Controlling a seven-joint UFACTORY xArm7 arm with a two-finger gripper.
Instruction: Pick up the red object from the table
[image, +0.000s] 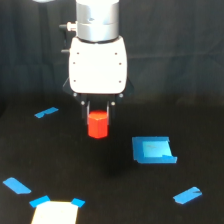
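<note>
My white gripper clenched the small red-orange hexagonal block between its dark fingers, held above the matte black table, left of a blue tape square.

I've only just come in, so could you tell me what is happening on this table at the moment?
A single robot arm's gripper is shut on the red object, a small hexagonal block. The block seems to hang a little above the black table, judging by a faint shadow below it, though that is hard to confirm. Blue tape pieces and a pale taped rectangle lie around it, untouched.
</note>
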